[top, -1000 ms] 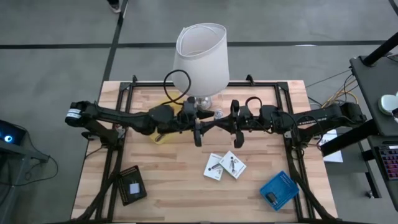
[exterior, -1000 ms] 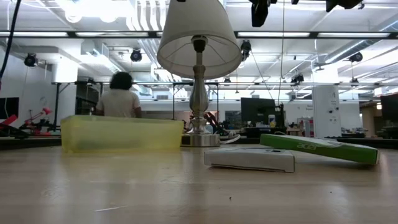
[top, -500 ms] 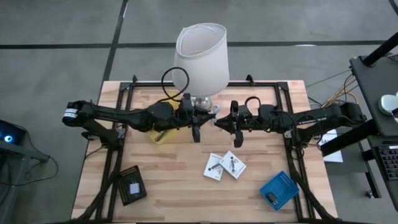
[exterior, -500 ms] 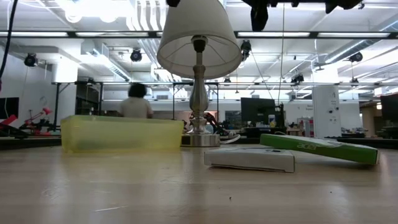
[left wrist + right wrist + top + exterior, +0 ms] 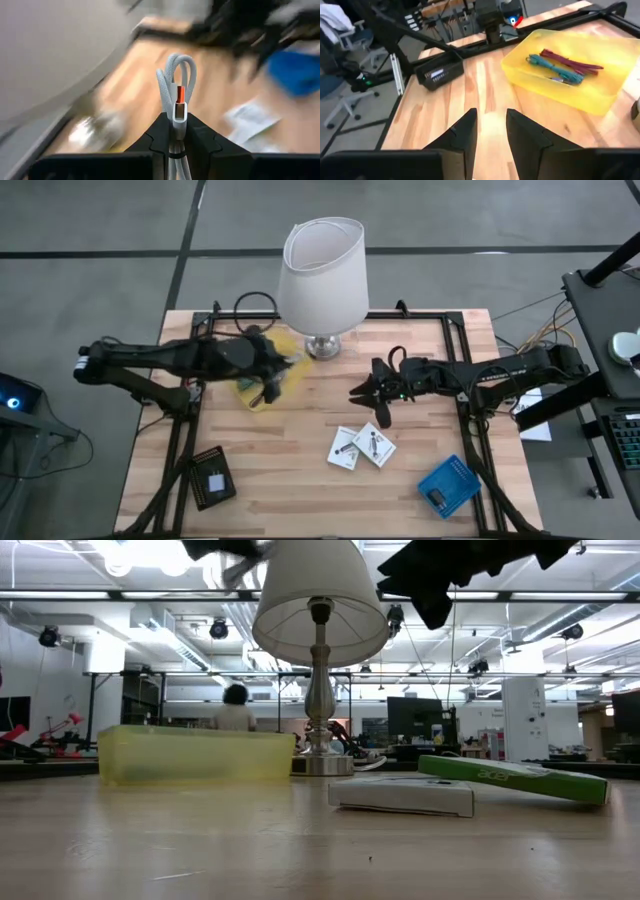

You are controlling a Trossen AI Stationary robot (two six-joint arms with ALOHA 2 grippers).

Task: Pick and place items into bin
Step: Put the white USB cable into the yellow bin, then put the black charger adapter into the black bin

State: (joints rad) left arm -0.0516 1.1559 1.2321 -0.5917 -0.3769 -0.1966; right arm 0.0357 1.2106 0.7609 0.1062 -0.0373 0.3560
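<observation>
My left gripper [image 5: 269, 386] is above the yellow bin [image 5: 262, 380] at the table's far left, next to the lamp's base, and is shut on a white coiled cable with a USB plug [image 5: 178, 102]. My right gripper [image 5: 366, 394] is open and empty at mid-table, pointing toward the bin [image 5: 570, 75]. A teal item and a dark red thin item [image 5: 560, 67] lie in the bin. Two white printed cards [image 5: 361, 446] lie flat on the table nearer the front. My left gripper pinches the white cable bundle between its two fingers, just behind the plug [image 5: 179, 125]. The plug and a loop of cable [image 5: 177, 72] stick out beyond the fingertips. The cable is lifted clear of the table.
The big white lamp [image 5: 322, 275] stands at the far middle, close to the bin. A black box [image 5: 212, 477] lies near left and a blue box [image 5: 448, 485] near right. A white box [image 5: 400, 795] and a green box [image 5: 510, 778] show in the low view.
My left gripper has gone from the middle of the table, by the lamp's base, toward the left edge and now is over the yellow bin, with the cable. My right gripper has stayed near mid-table and has tipped.
</observation>
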